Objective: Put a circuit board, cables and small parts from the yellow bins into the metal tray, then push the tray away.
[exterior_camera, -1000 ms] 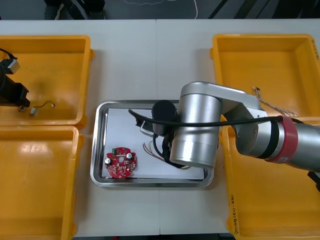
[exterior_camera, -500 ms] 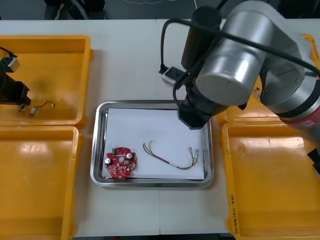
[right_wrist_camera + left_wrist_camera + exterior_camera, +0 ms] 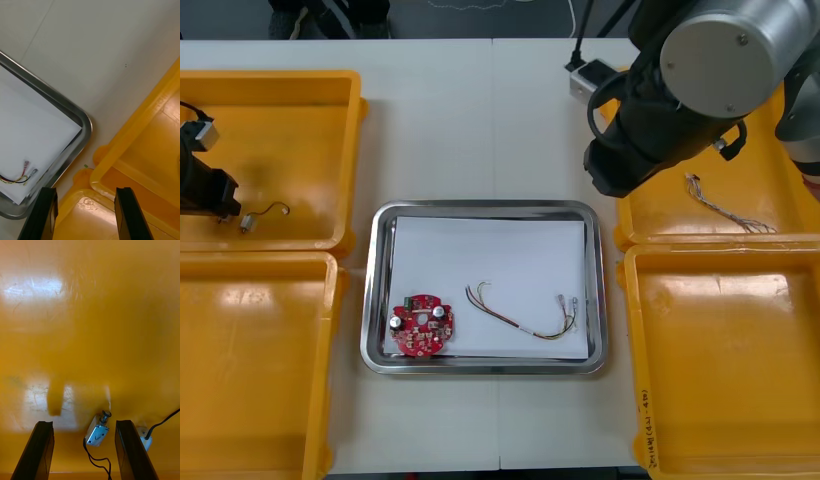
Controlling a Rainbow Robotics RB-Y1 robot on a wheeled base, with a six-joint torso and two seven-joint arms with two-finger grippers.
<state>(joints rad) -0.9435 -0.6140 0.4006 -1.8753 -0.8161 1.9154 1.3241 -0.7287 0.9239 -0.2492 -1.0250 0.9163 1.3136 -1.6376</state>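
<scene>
Metal tray [image 3: 480, 207], white inside, mid-table. It holds one round red circuit board [image 3: 422, 327] at near left and one red and yellow cable [image 3: 520, 315] at near right, the two lying apart.

Right gripper [image 3: 86, 215]: jaws released with nothing between them, poised over the tray's right side and the rims of the right-hand bins.

Far right bin [image 3: 700, 75]: one thin twisted cable [image 3: 720, 205].

Left gripper [image 3: 85, 453]: low inside the far left bin [image 3: 280, 78], jaws released. A small metal part [image 3: 98, 431] with a black lead [image 3: 95, 459] lies between them, not gripped.
</scene>
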